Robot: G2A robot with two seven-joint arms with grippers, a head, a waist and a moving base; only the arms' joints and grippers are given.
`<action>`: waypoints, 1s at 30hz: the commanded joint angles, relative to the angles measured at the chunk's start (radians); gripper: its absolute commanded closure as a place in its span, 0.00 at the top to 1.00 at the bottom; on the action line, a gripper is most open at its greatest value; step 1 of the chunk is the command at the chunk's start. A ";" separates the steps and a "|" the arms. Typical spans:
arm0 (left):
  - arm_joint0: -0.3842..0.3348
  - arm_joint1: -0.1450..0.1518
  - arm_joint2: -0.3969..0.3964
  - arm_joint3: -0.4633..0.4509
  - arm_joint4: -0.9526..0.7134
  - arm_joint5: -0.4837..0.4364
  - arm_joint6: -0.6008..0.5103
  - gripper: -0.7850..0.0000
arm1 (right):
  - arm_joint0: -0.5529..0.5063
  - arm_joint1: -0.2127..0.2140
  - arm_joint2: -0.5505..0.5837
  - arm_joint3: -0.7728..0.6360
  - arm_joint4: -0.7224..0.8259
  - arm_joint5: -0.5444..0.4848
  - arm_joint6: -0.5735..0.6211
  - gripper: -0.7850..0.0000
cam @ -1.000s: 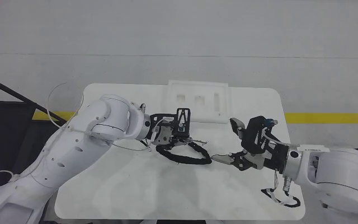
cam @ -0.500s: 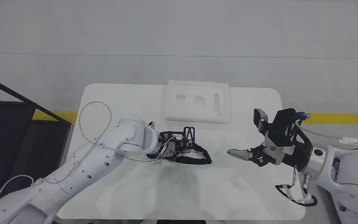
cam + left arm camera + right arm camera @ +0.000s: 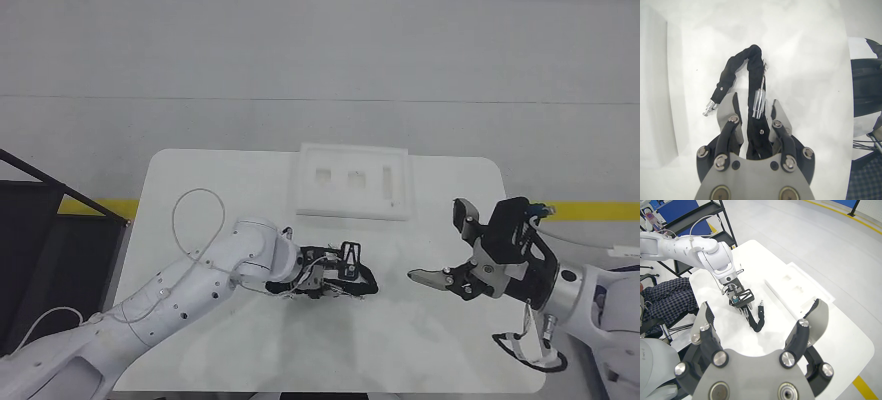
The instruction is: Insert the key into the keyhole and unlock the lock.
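White desk (image 3: 200,200) carries the black-sleeved lock (image 3: 753,62), its pin end lying free. Left wrist view shows the left end effector (image 3: 755,98) straddling it with slim gaps either side. The right end effector (image 3: 762,302) gapes empty, well apart.

The lock (image 3: 372,288), a black sleeved chain, lies bunched near the desk's (image 3: 200,190) middle, with the left gripper (image 3: 345,278) right over it. The right gripper (image 3: 444,246), jaws spread wide, hangs near the right edge. A white foam tray (image 3: 400,190) sits at the far edge.
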 commanded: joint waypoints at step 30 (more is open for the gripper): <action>-0.129 0.249 -0.372 0.018 -0.014 -0.209 0.672 1.00 | 0.457 -0.027 -0.323 0.402 -0.043 -0.314 -0.157 1.00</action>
